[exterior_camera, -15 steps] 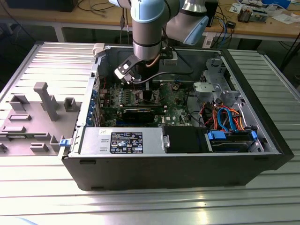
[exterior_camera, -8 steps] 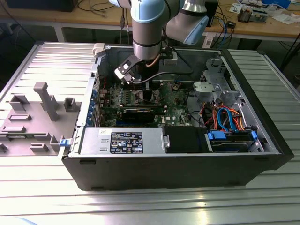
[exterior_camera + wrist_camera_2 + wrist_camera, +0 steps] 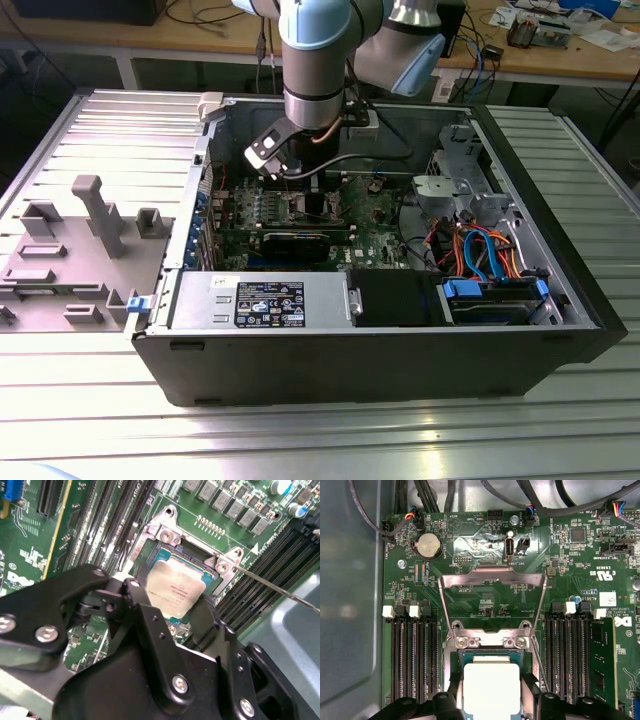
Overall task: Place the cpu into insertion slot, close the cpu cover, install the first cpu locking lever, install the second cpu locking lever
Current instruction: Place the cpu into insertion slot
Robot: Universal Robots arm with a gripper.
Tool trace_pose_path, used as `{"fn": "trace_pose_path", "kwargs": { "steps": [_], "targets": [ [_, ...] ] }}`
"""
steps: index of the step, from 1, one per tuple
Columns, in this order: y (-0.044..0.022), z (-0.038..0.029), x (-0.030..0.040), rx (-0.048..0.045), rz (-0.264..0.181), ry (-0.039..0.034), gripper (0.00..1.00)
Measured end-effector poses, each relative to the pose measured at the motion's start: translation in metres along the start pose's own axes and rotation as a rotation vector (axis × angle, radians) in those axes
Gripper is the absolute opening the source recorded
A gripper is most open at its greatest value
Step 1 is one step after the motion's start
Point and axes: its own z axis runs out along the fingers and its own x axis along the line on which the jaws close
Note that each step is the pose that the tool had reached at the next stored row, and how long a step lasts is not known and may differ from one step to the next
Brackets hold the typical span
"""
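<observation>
- Computer case [image 3: 380,350]: lies on its side with the panel off, near the middle of the slatted desk [image 3: 300,440]. This leaves the motherboard [image 3: 570,565] facing up, so the arm [image 3: 315,70] can reach straight down to it.
- Gripper [image 3: 491,700]: lowered inside the case, directly over the insertion slot [image 3: 489,641]. The jaws are part open and set close against two opposite edges of the cpu [image 3: 177,592]. Keeping to the edges leaves the metal top untouched.
- Cpu: lies flat and square within the slot's frame, metal top up. The slot sits in the middle part of the motherboard, between two banks of memory slots [image 3: 415,655]. It looks seated or very nearly so. The frames do not show whether it rests fully on the contacts.
- Cpu cover [image 3: 492,576]: swung back on its hinge at one edge of the slot, with its window frame clear of the chip. This is judged necessary, since the slot must be open from above for placement. The cover is not yet closed.
- Locking lever [image 3: 270,586]: a thin wire rod that runs out from a corner of the slot, apart from the cover. It is unlatched, so nothing holds the cover down.
- Assessment: the first step is at or near completion, and the cover and both levers are outstanding
</observation>
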Motion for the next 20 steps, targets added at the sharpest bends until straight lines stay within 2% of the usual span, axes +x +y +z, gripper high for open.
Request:
{"fn": "trace_pose_path", "kwargs": {
  "steps": [1,12,20],
  "targets": [
    [-0.0001,-0.0002,-0.0001,0.0004,0.0,-0.0006,0.62],
    [-0.0001,-0.0003,0.0,0.0002,0.0,-0.0003,0.62],
    [0.0002,-0.0059,0.0001,0.001,0.0,-0.0005,0.62]
  ]
}}
